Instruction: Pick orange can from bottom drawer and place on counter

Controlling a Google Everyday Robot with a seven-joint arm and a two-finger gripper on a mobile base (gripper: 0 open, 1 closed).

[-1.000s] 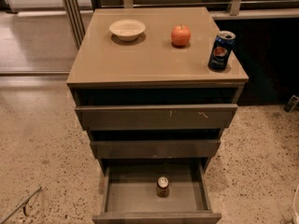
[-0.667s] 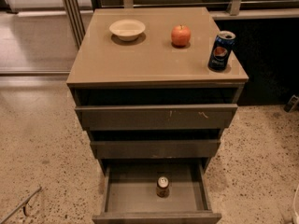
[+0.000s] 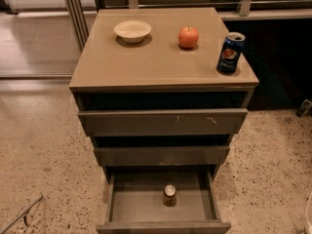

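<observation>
Camera view looks down on a grey-brown cabinet of 3 drawers. The gripper is nowhere in this view, so I cannot tell whether it is released, clenched or grasping anything.

The small orange-brown drink can with a silvery top [image 3: 169,195] stands upright in the shallow, pulled-out bottom drawer [image 3: 136,207]. It sits about midway between the left and right walls, toward the near half of the drawer floor and apart from every wall. The 2 upper drawers, the top one [image 3: 163,122] and the middle one [image 3: 162,155], are pushed much further in.

On the glossy tan-beige counter [image 3: 156,62] stand a shallow cream bowl [image 3: 132,30] at far left, a red-orange apple [image 3: 188,36] far and right of centre, and a tall dark-blue Pepsi can [image 3: 230,53] near the right edge. The near left part of the counter is bare.

I judge the task to be at its very start: the drawer is already open, the can is untouched, and the reach has not yet shown itself.

The next move calls for bringing the gripper down into the drawer from above. It should keep clear of the middle drawer's front just beyond the can and close around the can's body without tipping it.
</observation>
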